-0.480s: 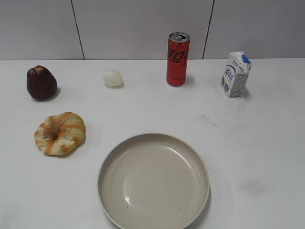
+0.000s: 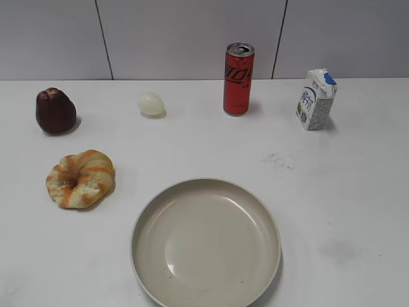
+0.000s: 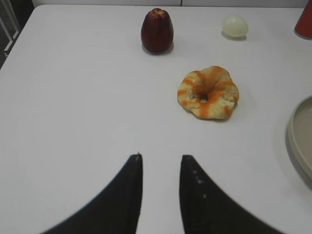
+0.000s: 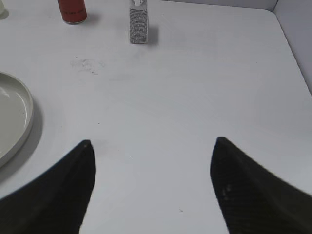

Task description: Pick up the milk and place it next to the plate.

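Note:
The milk [image 2: 315,100], a small white carton with a blue top, stands upright at the back right of the white table; its lower part also shows in the right wrist view [image 4: 138,22]. The plate [image 2: 206,242], large, round and beige, lies at the front middle; its rim shows in the right wrist view [image 4: 25,105] and in the left wrist view [image 3: 292,139]. My right gripper [image 4: 153,144] is wide open and empty above bare table, well short of the milk. My left gripper [image 3: 161,157] is open a little and empty over the left part of the table. Neither gripper shows in the exterior view.
A tall red soda can [image 2: 238,78] stands left of the milk. A pale egg [image 2: 151,103], a dark red-brown fruit [image 2: 55,110] and a ring-shaped bread [image 2: 80,178] lie on the left. A grey smudge [image 2: 279,159] marks the table between plate and milk.

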